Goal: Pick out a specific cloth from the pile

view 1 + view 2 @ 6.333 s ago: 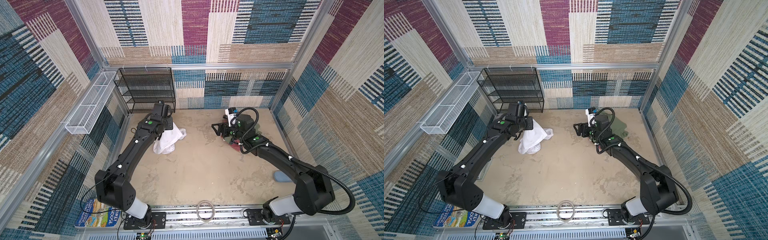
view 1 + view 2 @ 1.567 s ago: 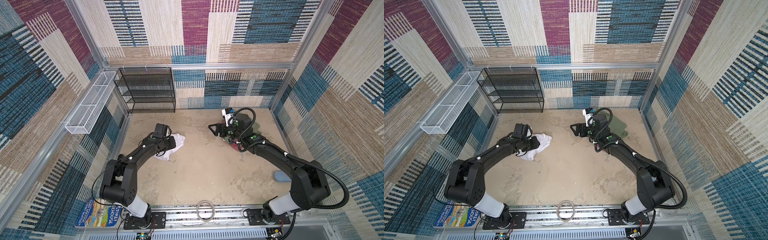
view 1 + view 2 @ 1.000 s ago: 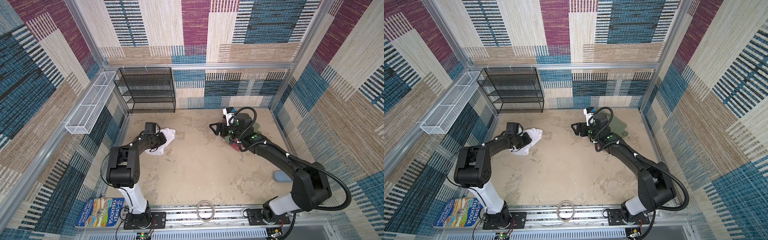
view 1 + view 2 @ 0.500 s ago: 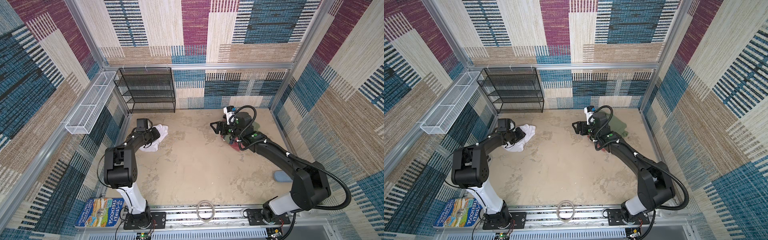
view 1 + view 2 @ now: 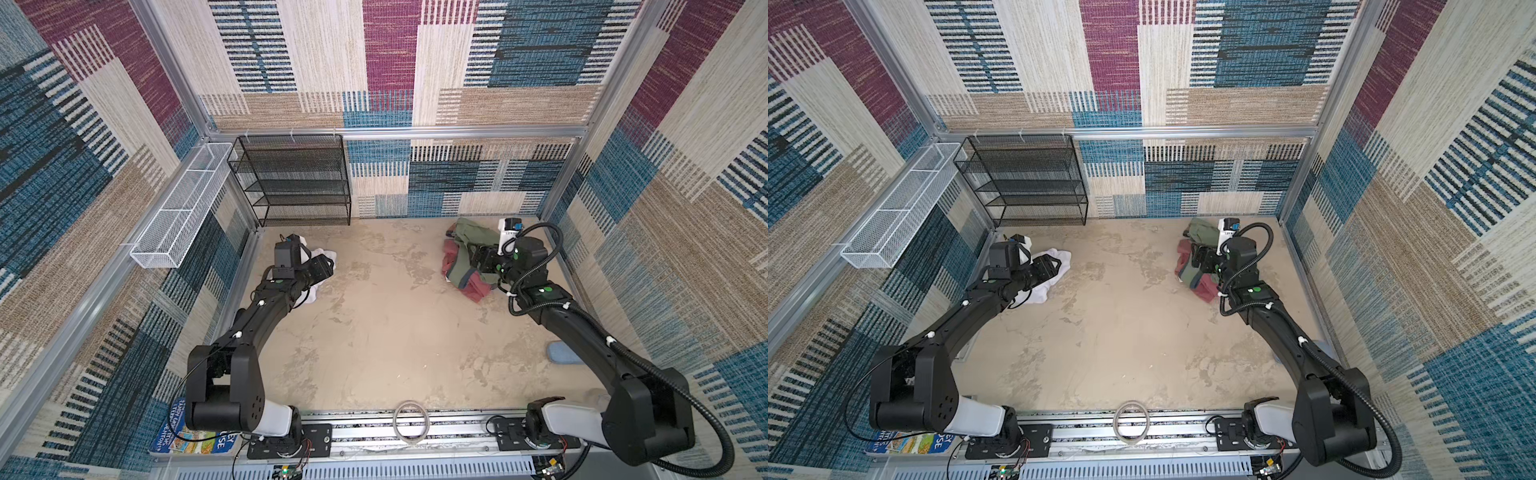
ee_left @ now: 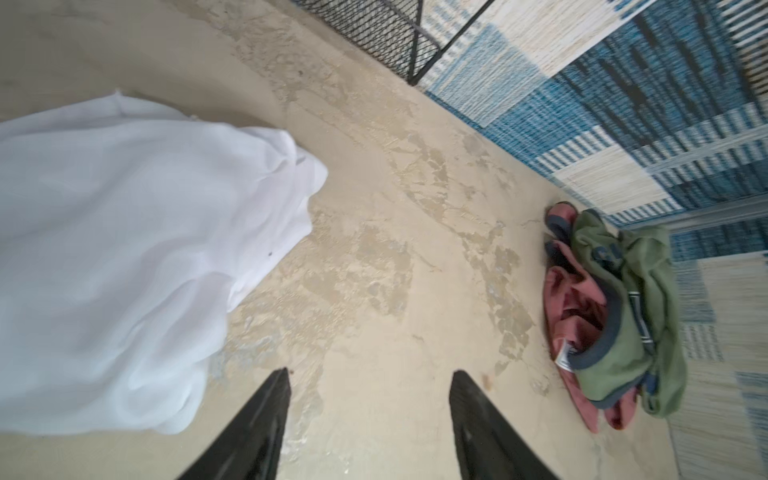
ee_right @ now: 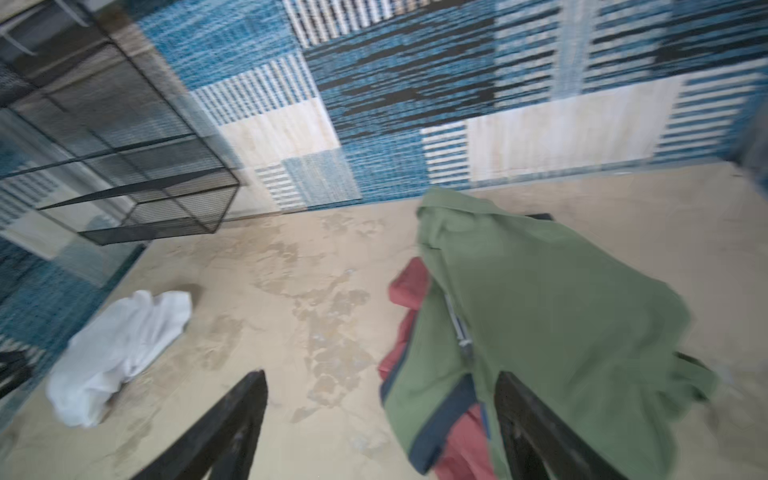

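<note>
White cloth (image 5: pixel 322 254), crumpled, lies on the beige tabletop (image 5: pixel 395 332) at the left side, close to the left wall and in front of the black mesh rack (image 5: pixel 299 183). Both top views put it well apart from the pile (image 5: pixel 465 249), with bare tabletop between them.

Your left gripper (image 5: pixel 330 264) sits over the cloth's inner edge. In the left wrist view its fingers (image 6: pixel 266 415) stand apart with only tabletop in the gap. The cloth lies beside one finger, not between the two. Nothing is held. You cannot tell from these views whether the finger touches the fabric.

The pile rests at the right rear, near the back wall. The olive-green garment (image 7: pixel 540 311) drapes over the dusty red-pink garment (image 7: pixel 405 286), and navy trim shows along the green hem.

Your right gripper (image 7: pixel 380 376) hangs at the pile's right side. Its jaws are spread wide. The green hem reaches into the gap and one finger stands in front of green fabric, but nothing is clamped. The right wrist view is blurred, so contact is unclear.
</note>
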